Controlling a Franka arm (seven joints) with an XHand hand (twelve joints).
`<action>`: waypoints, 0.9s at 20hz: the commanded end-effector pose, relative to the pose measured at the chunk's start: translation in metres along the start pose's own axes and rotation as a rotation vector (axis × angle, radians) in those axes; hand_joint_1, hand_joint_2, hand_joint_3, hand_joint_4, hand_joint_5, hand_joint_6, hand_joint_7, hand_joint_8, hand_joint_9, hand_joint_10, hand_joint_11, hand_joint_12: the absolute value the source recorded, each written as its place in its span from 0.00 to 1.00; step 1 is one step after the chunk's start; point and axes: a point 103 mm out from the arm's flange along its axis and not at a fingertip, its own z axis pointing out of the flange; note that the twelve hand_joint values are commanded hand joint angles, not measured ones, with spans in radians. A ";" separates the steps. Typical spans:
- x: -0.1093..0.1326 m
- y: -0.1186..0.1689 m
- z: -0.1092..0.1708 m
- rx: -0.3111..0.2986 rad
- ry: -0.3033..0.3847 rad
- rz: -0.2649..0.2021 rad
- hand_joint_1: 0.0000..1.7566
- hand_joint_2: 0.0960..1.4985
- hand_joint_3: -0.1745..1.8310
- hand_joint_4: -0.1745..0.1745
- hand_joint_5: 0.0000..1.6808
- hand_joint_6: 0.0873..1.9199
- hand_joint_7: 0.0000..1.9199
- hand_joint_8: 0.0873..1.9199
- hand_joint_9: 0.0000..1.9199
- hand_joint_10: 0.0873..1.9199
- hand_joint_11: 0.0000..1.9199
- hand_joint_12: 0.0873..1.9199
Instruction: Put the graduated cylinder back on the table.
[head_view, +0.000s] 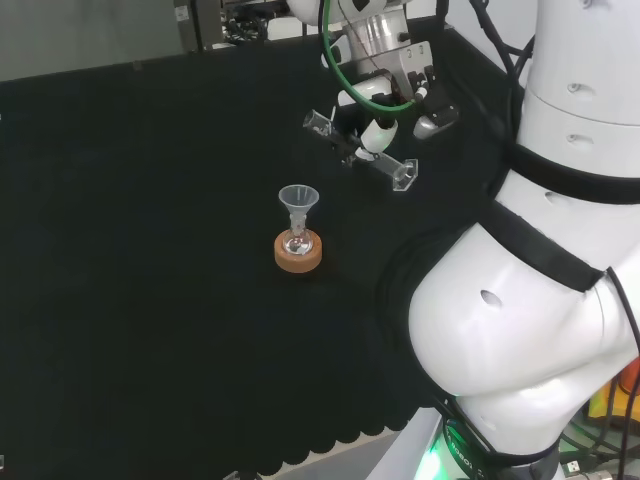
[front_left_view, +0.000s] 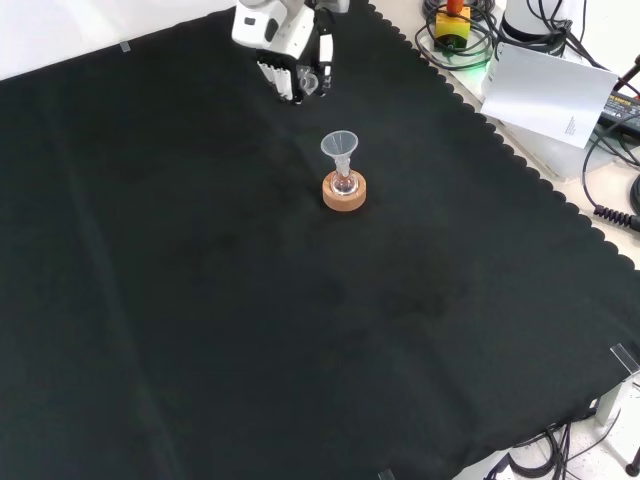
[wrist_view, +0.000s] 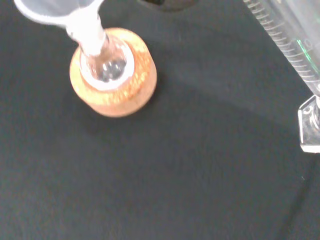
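At the head view's upper centre, the hand (head_view: 385, 115) grasps the graduated cylinder (head_view: 397, 173), which lies nearly level. A funnel (head_view: 298, 203) stands in a flask (head_view: 297, 240) on a cork ring (head_view: 299, 253) mid-frame.

funnel (head_view: 298, 199) in flask (head_view: 298, 240) on cork ring (head_view: 299, 252), mid tabletop (head_view: 150, 300) | head view: graduated cylinder (head_view: 395, 172) in hand (head_view: 385, 95), far right of ring

One clear graduated glass cylinder (head_view: 362, 150), one clear plastic funnel (head_view: 298, 203), one small round glass flask (head_view: 298, 241), one cork ring stand (head_view: 299, 254).
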 end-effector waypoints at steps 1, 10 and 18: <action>-0.012 0.021 -0.005 -0.101 0.091 -0.038 0.72 0.71 0.09 0.00 0.61 0.46 0.55 0.45 0.78 0.00 0.70 0.33; -0.020 0.059 -0.013 -0.254 0.152 -0.085 0.72 0.71 0.09 0.00 0.61 0.46 0.55 0.46 0.78 0.00 0.69 0.32; -0.022 0.106 -0.019 -0.329 0.206 -0.158 0.72 0.71 0.09 0.00 0.61 0.46 0.54 0.46 0.77 0.00 0.69 0.32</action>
